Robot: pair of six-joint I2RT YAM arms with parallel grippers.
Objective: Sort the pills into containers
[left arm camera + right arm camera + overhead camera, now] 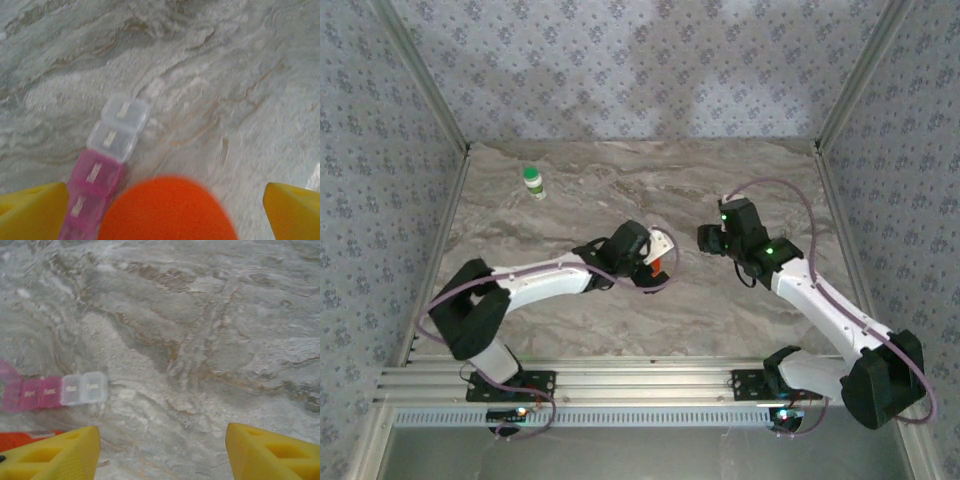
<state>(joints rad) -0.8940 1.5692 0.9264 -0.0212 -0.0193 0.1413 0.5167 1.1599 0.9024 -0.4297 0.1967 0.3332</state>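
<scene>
The pill box, a strip with clear end compartments and pink ones behind them, lies flat on the marble table. It also shows in the right wrist view as the pill box, with one pink lid open at its left end. My left gripper hangs over the table mid-field, open wide. A blurred orange round top sits between its yellow fingers, with a gap on each side. My right gripper is open with bare table between its fingers, to the right of the box. Loose pills are out of view.
A small white bottle with a green cap stands at the far left of the table. The two grippers, left and right, are close together near the table's middle. Patterned walls close in the sides and back.
</scene>
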